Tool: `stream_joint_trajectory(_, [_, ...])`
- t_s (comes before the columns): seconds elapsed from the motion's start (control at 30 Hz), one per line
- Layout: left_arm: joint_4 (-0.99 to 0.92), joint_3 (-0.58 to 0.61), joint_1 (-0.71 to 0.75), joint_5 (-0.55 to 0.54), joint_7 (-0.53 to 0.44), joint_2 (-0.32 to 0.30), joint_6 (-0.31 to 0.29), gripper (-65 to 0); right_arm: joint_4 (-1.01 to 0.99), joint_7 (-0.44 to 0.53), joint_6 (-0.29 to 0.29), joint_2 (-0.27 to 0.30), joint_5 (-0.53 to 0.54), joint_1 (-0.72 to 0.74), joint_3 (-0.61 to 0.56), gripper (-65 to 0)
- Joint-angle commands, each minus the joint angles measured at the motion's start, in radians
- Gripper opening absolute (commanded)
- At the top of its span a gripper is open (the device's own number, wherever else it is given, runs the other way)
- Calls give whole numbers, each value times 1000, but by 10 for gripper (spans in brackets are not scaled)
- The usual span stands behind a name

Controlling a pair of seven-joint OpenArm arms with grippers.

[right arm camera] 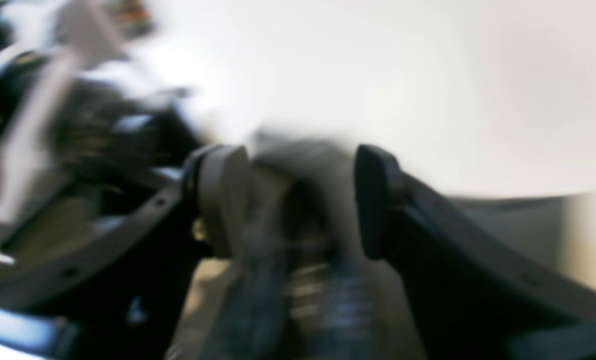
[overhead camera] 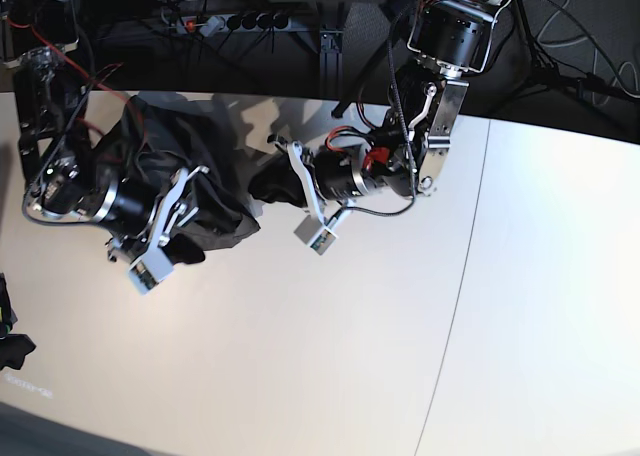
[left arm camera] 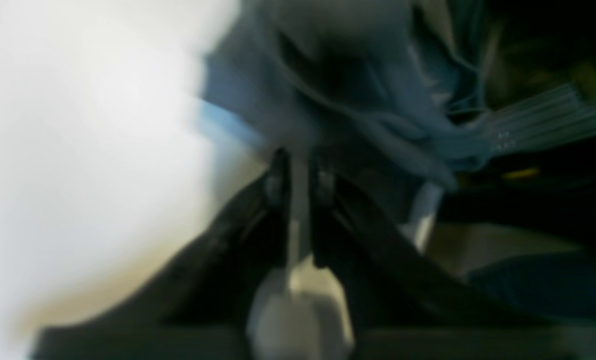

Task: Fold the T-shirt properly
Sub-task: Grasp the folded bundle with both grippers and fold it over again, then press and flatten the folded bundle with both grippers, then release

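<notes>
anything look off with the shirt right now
Yes. The T-shirt is bunched in a crumpled heap at the table's far left edge, not spread flat. Both wrist views are too blurred for detail.

We see the T-shirt (overhead camera: 190, 181) bunched on the table (overhead camera: 330, 356) near its far left edge, between both arms.

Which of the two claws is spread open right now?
The right claw: its own camera shows its jaws standing wide apart. The left claw has its jaws drawn together, right at the bunched T-shirt.
</notes>
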Motion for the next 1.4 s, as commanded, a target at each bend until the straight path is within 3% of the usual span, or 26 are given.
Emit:
stream_joint_trajectory(0.0, [48,-13,-23,-29,4,11,-5,-641,12,23,35,15,-5,38,28,-307])
stream_joint_trajectory(0.1, [92,-24,-22,-99,41,-9,-5,-650,-5,35,33,16,-87,106,76,-315])
stream_joint_trajectory(0.13, [95,-17,-22,-124,50,-10,-5,-650,-22,51,33,16,-125,128,86,-357])
stream_joint_trajectory(0.23, [96,34,-21,-147,55,-1,-5,-650,-97,79,32,15,-171,182,93,-625])
stream_joint_trajectory(0.27, [97,63,-22,-147,55,6,-5,-650,-130,85,32,15,-165,198,93,-650])
stream_joint_trajectory(0.5, [174,314,-22,-53,50,102,-5,-650,-379,162,32,15,-159,274,93,-650])
stream_joint_trajectory(0.67, [156,458,-39,133,-82,103,-5,-650,-465,159,34,3,-153,301,92,-650])
stream_joint_trajectory(0.8, [132,444,-42,193,-113,103,-5,-650,-468,95,37,-21,-152,300,51,-650])
stream_joint_trajectory(0.93, [80,439,-42,224,-150,103,-5,-650,-468,90,39,-24,-161,301,-56,-650])
stream_joint_trajectory(1.1, [13,441,-47,245,-217,103,-5,-650,-468,78,38,-23,-258,300,-185,-650])
stream_joint_trajectory(1.37, [-76,421,-73,383,-231,103,-5,-650,-468,66,37,41,-270,303,-217,-650])
